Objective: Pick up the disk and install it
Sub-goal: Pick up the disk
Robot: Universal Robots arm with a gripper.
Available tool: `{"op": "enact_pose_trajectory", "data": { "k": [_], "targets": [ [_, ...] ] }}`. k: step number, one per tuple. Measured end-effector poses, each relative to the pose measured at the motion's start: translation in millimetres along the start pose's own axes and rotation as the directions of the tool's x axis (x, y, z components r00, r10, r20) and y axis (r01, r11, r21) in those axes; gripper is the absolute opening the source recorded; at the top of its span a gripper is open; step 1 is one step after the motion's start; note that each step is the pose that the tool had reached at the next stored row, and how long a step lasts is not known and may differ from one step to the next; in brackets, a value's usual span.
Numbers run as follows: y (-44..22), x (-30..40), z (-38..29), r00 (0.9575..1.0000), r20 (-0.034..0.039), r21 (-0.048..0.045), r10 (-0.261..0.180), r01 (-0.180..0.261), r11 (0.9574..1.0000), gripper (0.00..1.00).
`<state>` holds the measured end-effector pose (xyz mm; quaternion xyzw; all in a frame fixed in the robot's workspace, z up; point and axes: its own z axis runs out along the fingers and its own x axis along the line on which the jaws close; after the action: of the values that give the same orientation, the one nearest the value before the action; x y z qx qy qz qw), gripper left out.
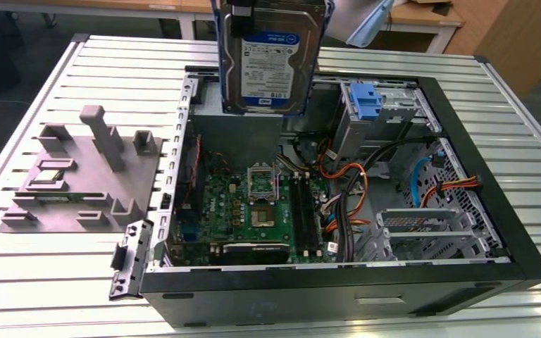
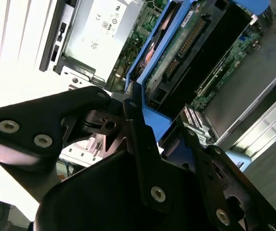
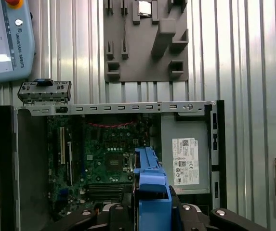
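At the exterior view's lower middle, the open computer case (image 1: 346, 289) lies on the slatted bench (image 1: 36, 282), its motherboard (image 1: 251, 211) exposed. Farther back, at top centre, the disk (image 1: 268, 60) hangs upright above the case; in the first wrist view the gripper (image 3: 152, 211) has its jaws clamped on it.

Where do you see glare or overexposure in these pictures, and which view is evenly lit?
Second wrist view: the table burns out to white beside the disk in the gripper. Exterior view: mild sheen on the table's near slats. First wrist view: even light.
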<state>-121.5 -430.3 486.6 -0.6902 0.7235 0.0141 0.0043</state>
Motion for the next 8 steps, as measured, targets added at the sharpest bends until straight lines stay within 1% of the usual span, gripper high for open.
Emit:
{"op": "enact_pose_trajectory", "data": {
  "k": [4,8],
  "targets": [
    [-0.5,4.4,0.3,1.0000,0.0002,0.0003,0.007,-0.007,1.0000,0.36],
    [-4.4,4.5,0.5,0.9998,0.0003,0.0005,0.018,-0.018,0.9998,0.36]
  ]
}}
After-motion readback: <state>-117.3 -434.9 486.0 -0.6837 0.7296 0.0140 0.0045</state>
